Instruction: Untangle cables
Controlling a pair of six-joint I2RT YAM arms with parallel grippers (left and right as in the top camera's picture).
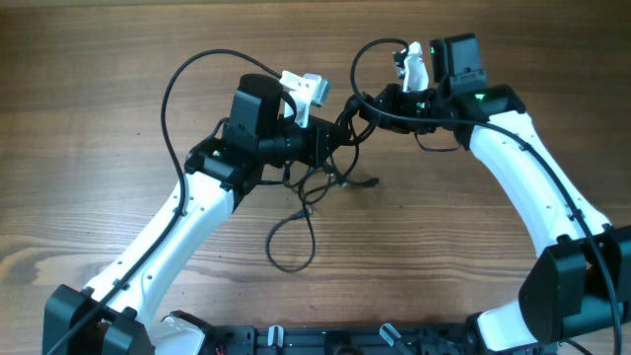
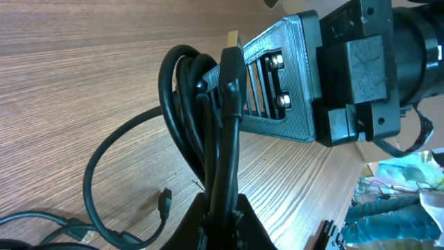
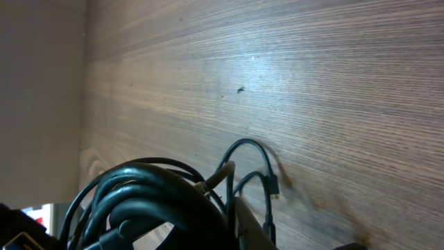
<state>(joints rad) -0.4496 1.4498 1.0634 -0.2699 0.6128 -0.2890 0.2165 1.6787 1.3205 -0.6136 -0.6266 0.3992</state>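
The cables (image 1: 343,123) are bunched up off the wood, hanging between my two claws a bit past the middle of the table (image 1: 89,148). A few strands droop from the bunch. One loose loop (image 1: 269,247) lies flat on the table toward the near side, between my arms. A short tail with a small plug (image 1: 375,182) pokes out to the right.

My left claw (image 2: 222,208) is clamped tight on the cables. On the left wrist cam the cords come straight up out of the pinched fingers and fold over in a fat bend. My right claw (image 1: 363,104) sits nose to nose with the left one, its grey printed finger (image 2: 277,90) right against the same bunch. The other finger is hidden behind the cords, so I honestly can't tell if that claw is pinched or not. The right wrist cam has black coil right up at the lens.

Room-wise there's loads of bare wood out to the left, toward the top of the overhead view, and on the near right between the loop and my right arm. The tight spot is the middle, where the two claws crowd each other. The near edge has a black frame (image 1: 296,340) along it. On the left wrist cam a table edge shows below my right claw, with bluish clutter (image 2: 395,201) past it.
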